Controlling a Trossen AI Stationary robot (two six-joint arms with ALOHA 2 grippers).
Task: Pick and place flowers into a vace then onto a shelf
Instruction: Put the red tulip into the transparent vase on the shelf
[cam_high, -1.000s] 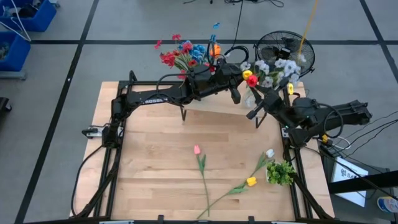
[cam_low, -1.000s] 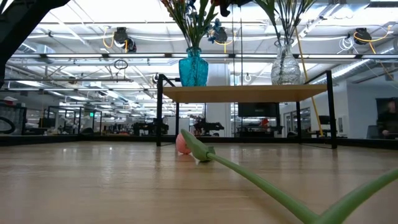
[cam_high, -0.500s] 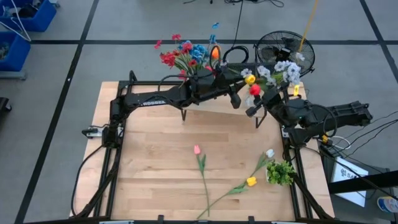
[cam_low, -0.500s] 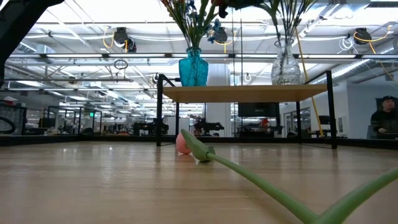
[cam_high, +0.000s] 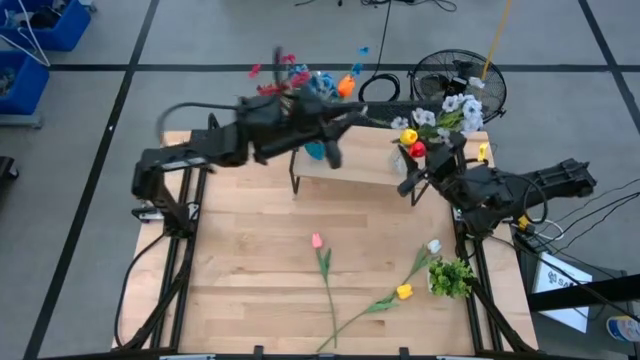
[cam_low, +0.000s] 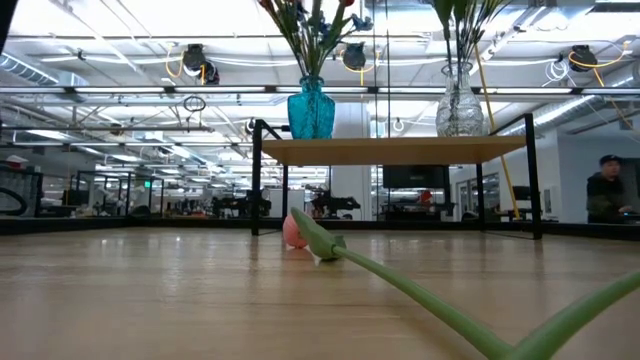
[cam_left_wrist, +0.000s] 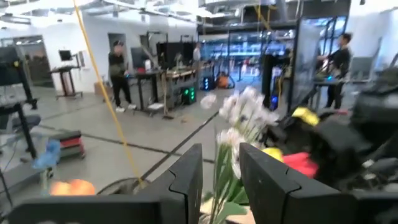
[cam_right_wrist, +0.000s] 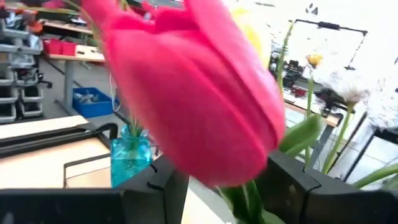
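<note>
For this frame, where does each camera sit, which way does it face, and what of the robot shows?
High: overhead, slanting down; both arms, table, shelf.
Low: tabletop height, level toward the shelf; no arm visible; pink tulip nearest.
Left wrist: on left arm, facing the white flowers; left gripper open.
Right wrist: on right arm, close on red tulip; right gripper open.
Low and right wrist share the blue vase.

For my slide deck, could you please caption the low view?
Blue vase and clear vase of flowers stand on the shelf; a pink tulip lies on the table.
</note>
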